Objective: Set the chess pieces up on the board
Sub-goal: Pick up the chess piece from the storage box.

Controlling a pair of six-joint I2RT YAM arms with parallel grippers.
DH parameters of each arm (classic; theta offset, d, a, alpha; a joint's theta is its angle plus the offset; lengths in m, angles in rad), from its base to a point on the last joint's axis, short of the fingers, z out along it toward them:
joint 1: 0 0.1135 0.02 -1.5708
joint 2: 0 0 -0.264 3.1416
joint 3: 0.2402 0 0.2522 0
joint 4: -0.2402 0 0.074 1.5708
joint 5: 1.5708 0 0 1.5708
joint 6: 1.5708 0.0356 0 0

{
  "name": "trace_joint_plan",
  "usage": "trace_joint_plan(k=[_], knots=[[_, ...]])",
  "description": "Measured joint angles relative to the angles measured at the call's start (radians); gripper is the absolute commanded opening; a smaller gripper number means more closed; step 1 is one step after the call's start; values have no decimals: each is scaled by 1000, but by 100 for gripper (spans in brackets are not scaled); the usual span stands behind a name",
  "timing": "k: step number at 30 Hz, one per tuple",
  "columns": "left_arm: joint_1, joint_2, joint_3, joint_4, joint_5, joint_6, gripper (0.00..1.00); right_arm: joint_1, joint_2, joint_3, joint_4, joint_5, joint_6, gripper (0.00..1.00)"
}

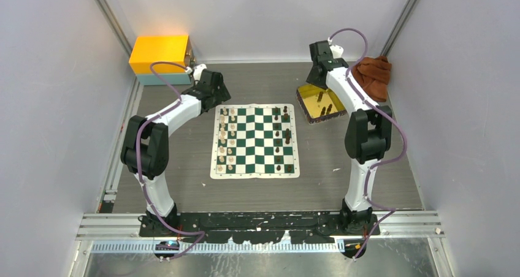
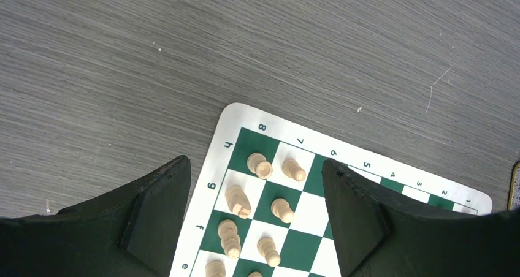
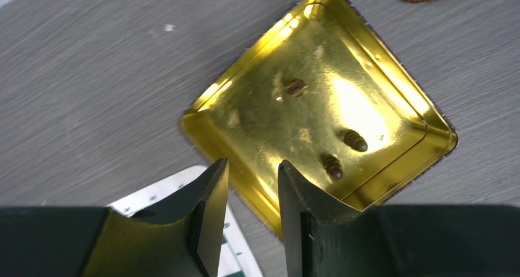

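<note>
The left gripper, its black fingers spread wide and holding nothing, hangs over the far left corner of the board. The green-and-white mat lies flat at the middle of the grey table, its sides square to the table's edges. Printed along its far border are the numbers 8 down to 1, read left to right, and down its left border the letters h, g, f and e. The cream pieces stand upright in the two lines marked 8 and 7, which run from near to far along the board's left side. The dark pieces stand in matching lines along its right side.

The right gripper, jaws parted and empty, hovers above the far left part of the gold tray. The tray sits skewed just off the board's far right corner, one side facing the mat. Three stray pieces, all dark, rest on the tray's floor, two close together and the third apart; whether they stand or lie cannot be told.

A yellow box occupies the table's far left corner. A brown cloth lies bunched near the far right corner, beyond the tray.
</note>
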Motion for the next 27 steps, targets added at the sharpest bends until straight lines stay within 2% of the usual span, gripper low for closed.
trace_joint_plan(k=[6, 27], knots=[[0, 0, 0, 0, 0, 0, 79, -56, 86, 11, -23, 3, 22, 41], [2, 0, 0, 0, 1, 0, 79, -121, 253, 150, -54, -22, 45, 42]])
